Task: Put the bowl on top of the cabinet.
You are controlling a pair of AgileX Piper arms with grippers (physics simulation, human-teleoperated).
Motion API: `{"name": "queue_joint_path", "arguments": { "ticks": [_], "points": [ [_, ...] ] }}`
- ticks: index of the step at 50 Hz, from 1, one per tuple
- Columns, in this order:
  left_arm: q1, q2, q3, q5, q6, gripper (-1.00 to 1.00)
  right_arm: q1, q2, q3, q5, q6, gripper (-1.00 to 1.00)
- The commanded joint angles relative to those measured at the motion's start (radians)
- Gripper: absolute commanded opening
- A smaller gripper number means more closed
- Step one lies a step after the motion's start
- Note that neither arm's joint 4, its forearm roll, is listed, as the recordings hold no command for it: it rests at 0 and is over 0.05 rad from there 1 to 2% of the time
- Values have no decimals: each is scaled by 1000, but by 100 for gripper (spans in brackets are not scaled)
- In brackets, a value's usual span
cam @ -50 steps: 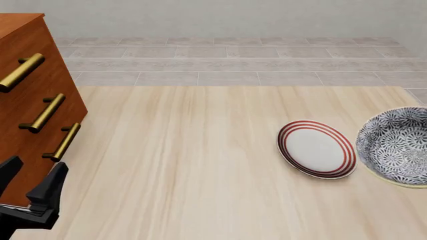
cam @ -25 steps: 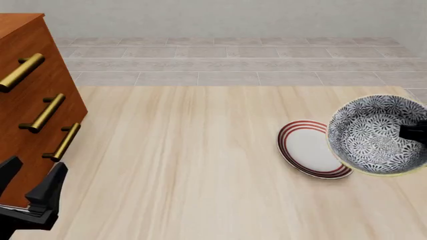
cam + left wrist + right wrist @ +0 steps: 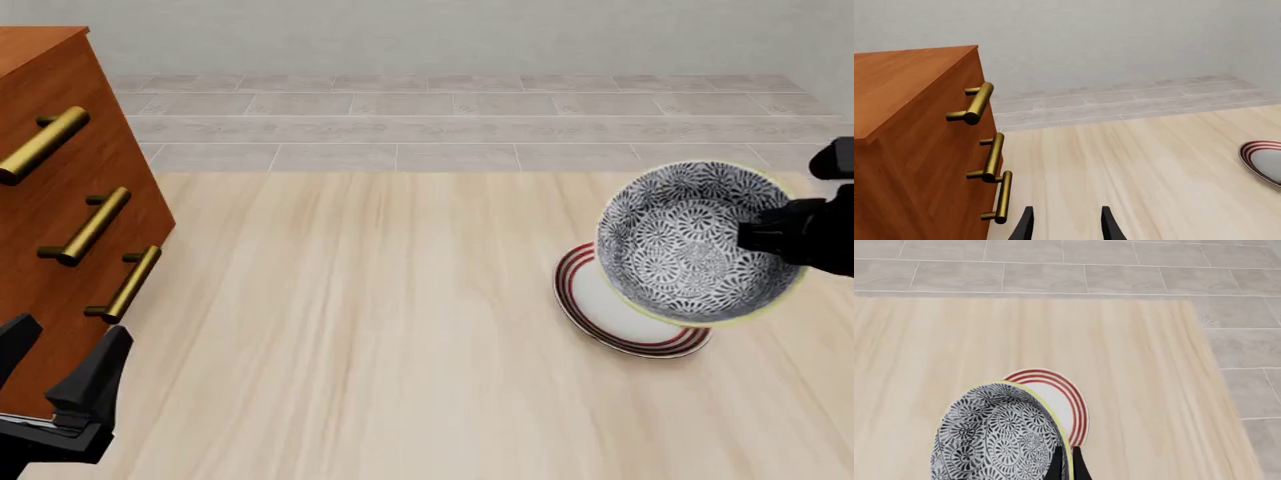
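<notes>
The blue-and-white patterned bowl (image 3: 687, 243) hangs tilted in the air over the red-ringed plate, its yellowish rim pinched by my right gripper (image 3: 763, 236), which is shut on it at the bowl's right edge. In the right wrist view the bowl (image 3: 997, 437) fills the near part and the fingers (image 3: 1066, 462) clamp its rim. The reddish-brown cabinet (image 3: 60, 215) stands at the far left with three brass handles; its top (image 3: 901, 82) shows in the left wrist view. My left gripper (image 3: 54, 375) is open and empty, low beside the cabinet's front.
A flat white plate with red rings (image 3: 625, 305) lies on the wooden table (image 3: 374, 330) under the bowl, also seen as the plate (image 3: 1057, 397) and the plate edge (image 3: 1264, 160). Tiled floor (image 3: 454, 120) lies beyond the table's far edge.
The bowl has moved left and up with my right gripper, now hanging over the plate. The left gripper has barely moved.
</notes>
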Motion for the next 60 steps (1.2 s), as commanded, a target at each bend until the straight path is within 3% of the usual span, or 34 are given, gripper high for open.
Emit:
{"name": "queue_joint_path", "arguments": {
  "ticks": [1,23,60],
  "points": [
    [0,-10,0,6,-2,100,93,30,-25,-23,16,-100],
    [-1,-17,0,6,-6,100,247,81,-73,-55,-18,-100],
    [5,-58,0,31,-10,100,474,169,-167,-99,-9,-100]
  ]
}}
